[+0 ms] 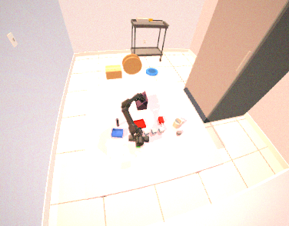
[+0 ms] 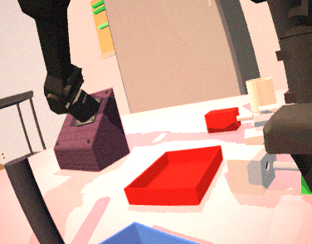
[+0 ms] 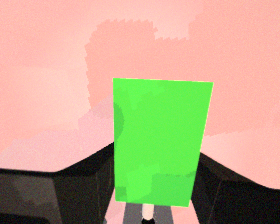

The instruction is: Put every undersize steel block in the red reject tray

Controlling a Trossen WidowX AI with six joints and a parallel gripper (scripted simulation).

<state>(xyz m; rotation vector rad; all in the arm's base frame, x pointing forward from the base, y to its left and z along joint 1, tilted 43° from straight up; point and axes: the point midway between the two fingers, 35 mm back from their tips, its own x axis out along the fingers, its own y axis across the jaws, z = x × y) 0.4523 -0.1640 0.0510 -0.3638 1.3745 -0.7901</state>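
The dark hand (image 1: 138, 142) (image 2: 304, 168) (image 3: 151, 143) has the green gauge (image 2: 307, 187) (image 3: 162, 140) firmly grasped, its pale pin pointing at the bore of the nearest steel block (image 2: 260, 176) (image 3: 131, 215). I can't tell whether the tip has entered. The red tray (image 1: 140, 124) (image 2: 172, 175) lies on the tabletop (image 2: 155, 222) between that block and the arm's purple base (image 1: 141, 104) (image 2: 92, 155), near the blue tray (image 1: 117, 133) (image 2: 136, 236).

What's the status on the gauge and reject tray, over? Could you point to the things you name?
End effector (image 3: 151, 143) shut on green gauge (image 2: 309, 187) (image 3: 161, 142). Gauge pin pointed at nearest block's (image 2: 244, 174) hole. Red reject tray (image 2: 172, 176), no block inside.
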